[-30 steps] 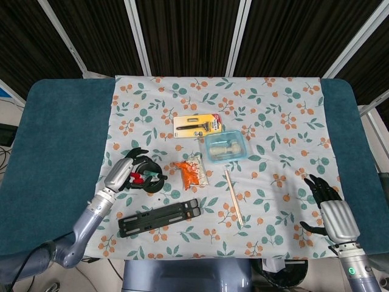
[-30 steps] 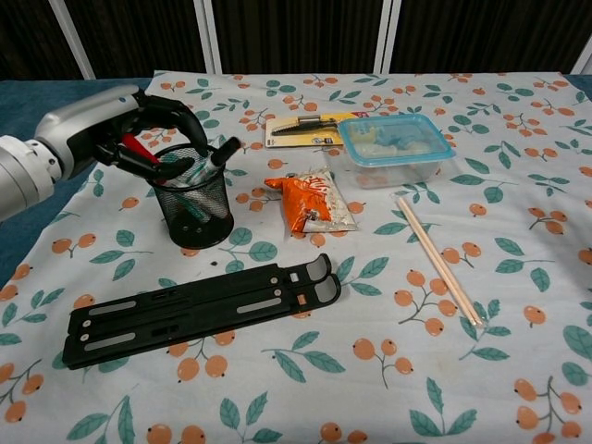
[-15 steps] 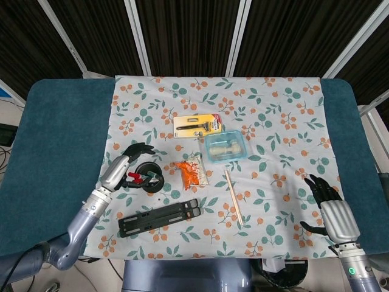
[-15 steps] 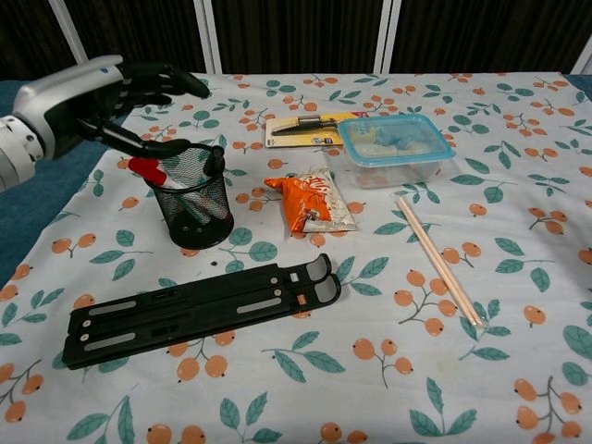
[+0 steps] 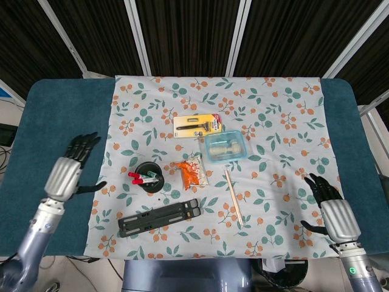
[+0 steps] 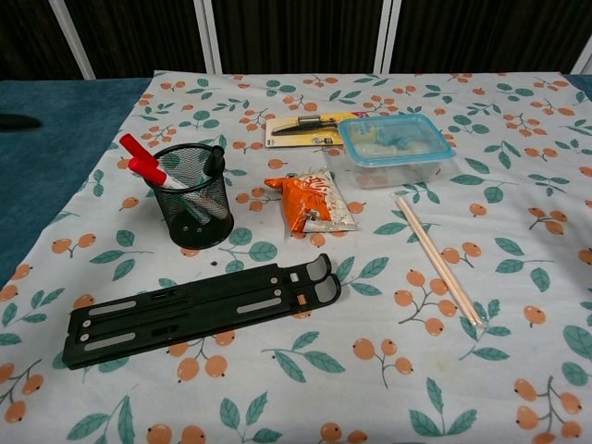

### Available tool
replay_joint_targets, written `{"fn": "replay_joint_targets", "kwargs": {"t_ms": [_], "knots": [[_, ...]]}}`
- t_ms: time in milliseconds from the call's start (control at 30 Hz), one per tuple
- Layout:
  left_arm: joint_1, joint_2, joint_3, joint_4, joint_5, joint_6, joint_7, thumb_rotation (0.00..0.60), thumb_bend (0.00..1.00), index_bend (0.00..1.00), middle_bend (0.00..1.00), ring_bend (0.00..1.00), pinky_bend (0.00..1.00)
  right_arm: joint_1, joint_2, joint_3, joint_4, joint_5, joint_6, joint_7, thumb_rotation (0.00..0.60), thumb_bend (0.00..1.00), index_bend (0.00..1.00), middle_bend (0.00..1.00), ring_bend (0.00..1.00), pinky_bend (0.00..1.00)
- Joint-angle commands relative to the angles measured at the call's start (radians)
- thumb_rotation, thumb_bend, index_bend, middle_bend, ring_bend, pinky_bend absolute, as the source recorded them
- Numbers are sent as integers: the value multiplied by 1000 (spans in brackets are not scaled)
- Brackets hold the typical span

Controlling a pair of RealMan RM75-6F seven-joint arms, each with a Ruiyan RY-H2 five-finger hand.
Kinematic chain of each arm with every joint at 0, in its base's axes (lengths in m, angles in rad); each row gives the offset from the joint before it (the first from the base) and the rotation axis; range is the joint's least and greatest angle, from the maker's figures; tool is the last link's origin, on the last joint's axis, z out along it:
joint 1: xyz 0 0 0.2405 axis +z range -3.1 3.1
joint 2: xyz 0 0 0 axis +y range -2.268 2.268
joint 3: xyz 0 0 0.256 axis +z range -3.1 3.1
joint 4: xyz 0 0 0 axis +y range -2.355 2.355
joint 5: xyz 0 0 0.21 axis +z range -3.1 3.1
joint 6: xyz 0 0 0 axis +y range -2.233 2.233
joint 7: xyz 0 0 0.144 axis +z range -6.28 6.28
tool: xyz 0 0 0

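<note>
Left hand [image 5: 68,172] empty, fingers spread; chest view catches only fingertip.

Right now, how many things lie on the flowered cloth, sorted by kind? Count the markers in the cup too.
Mesh pen cup: 1
Markers in the cup: 3, two red-capped, one black-capped
Black folding stand: 1
Orange snack bag: 1
Clear container with blue rim: 1
Carded tool pack: 1
Wrapped chopsticks: 1 pack
Total: 9

behind the blue table [image 5: 42,121] hang dark slatted panels [image 5: 182,30], split by white bars; pale floor shows at its left.
</note>
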Motion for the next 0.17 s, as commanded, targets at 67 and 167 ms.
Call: {"fn": "replay_joint_targets", "kwargs": {"t_ms": [67, 167], "knots": [[139, 68, 71, -31, -4, 115, 116, 600, 60, 0, 0, 0, 0, 0, -1, -2, 4, -7, 4, -4, 600, 162, 0, 0, 0, 182], [171, 75, 87, -21, -8, 132, 157, 600, 60, 0, 0, 0, 0, -1, -1, -2, 5, -8, 6, -4, 600, 163, 0, 0, 0, 181]]}}
